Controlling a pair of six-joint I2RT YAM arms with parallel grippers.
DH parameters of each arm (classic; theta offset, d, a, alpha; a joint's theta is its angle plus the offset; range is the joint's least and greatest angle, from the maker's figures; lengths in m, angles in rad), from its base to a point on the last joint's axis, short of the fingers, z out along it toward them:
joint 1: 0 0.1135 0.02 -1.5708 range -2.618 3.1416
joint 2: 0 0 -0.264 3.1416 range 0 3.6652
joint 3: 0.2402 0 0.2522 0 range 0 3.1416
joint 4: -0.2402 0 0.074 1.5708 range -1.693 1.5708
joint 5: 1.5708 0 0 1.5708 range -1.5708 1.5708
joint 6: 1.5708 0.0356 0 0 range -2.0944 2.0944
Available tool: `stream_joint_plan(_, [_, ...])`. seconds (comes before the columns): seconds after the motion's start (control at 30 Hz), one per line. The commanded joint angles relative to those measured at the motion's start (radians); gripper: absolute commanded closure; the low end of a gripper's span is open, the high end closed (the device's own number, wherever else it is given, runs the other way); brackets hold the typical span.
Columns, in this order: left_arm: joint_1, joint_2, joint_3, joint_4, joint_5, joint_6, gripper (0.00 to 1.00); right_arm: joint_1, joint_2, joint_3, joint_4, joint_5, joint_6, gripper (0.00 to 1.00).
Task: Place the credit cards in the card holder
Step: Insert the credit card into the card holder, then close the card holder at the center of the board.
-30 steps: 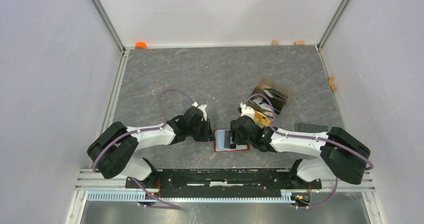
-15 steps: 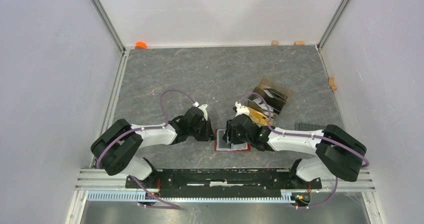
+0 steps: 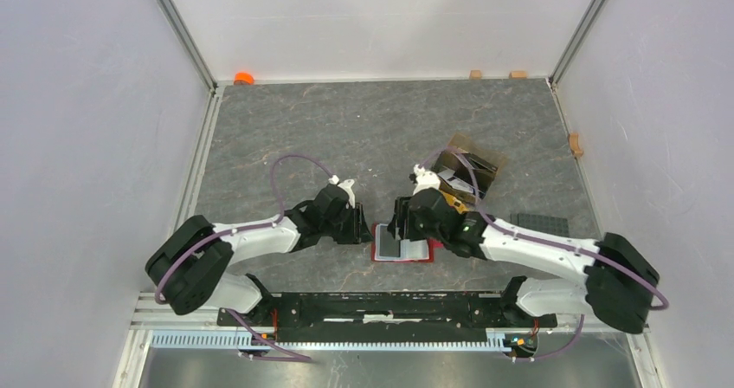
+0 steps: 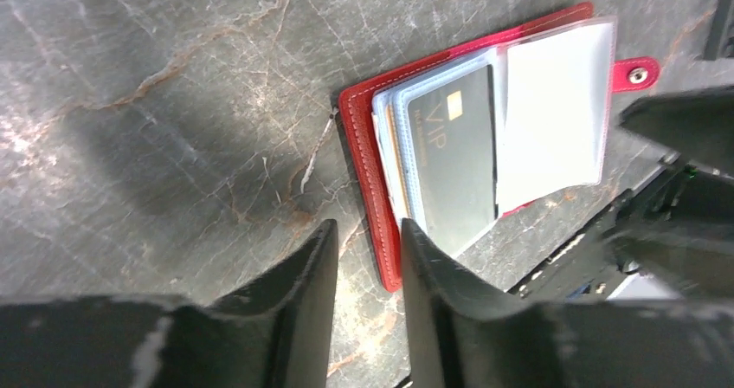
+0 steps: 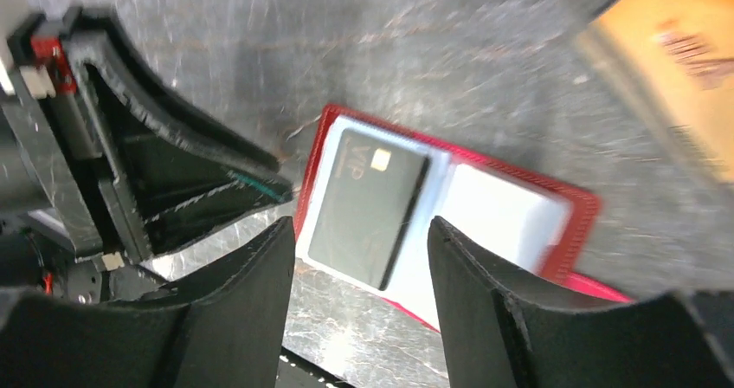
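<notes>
near edge: both arms reach in from their bases, elbows out, wrists meeting mid-counter (image 3: 346, 137). between them, close to the near edge, the red card holder (image 3: 401, 251) lies open and flat on the stone.

left pincer (image 3: 362, 229) sits just left of the holder, low over the counter. wrist view: its fingers (image 4: 294, 319) stand narrow, with a slim gap showing bare counter and the holder's red edge, and nothing gripped. tips near the holder's red edge, apart from it.

right pincer (image 3: 400, 229) hangs over the part of the holder toward the left arm. wrist view: its fingers (image 5: 234, 319) are set wide with nothing held, and the holder shows in the gap below. whether the tips touch the holder, cannot tell.

dark card (image 4: 454, 158), marked vip with a gold chip, is tucked in a clear sleeve on the holder's side toward the left arm. a thin orange edge (image 4: 390, 158) shows under the sleeves beside it; card or not, cannot tell. another clear sleeve (image 4: 554, 111) lies folded over to the other side, pale and see-through. a red snap tab (image 4: 638, 74) sticks out on the side toward the right arm.

further out, right: a dark mat (image 3: 538, 224) lies flat on the counter. beyond it is an open cardboard box (image 3: 472, 164), contents pale and unclear.

far edge: small orange object (image 3: 244, 78) at the left corner. two tan blocks (image 3: 475, 74) at the back wall, a third by the right wall.
</notes>
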State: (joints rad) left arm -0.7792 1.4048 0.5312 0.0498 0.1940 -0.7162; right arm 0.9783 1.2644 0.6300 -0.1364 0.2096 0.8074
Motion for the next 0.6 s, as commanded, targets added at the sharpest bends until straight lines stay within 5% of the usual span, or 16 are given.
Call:
stream_joint_plan(0.0, [0.014, -0.082, 0.015, -0.075, -0.032, 0.006, 0.55, -0.09, -0.127, 0.057, -0.226, 0.095, -0.077, 0.37])
stream_joint_plan(0.2, [0.021, -0.112, 0.034, -0.112, -0.035, 0.004, 0.42, -0.259, -0.243, 0.007, -0.372, 0.013, -0.15, 0.39])
stream_joint_plan(0.57, [0.037, -0.11, 0.051, -0.107, -0.006, -0.015, 0.42, -0.295, -0.321, -0.168, -0.311, -0.055, -0.119, 0.5])
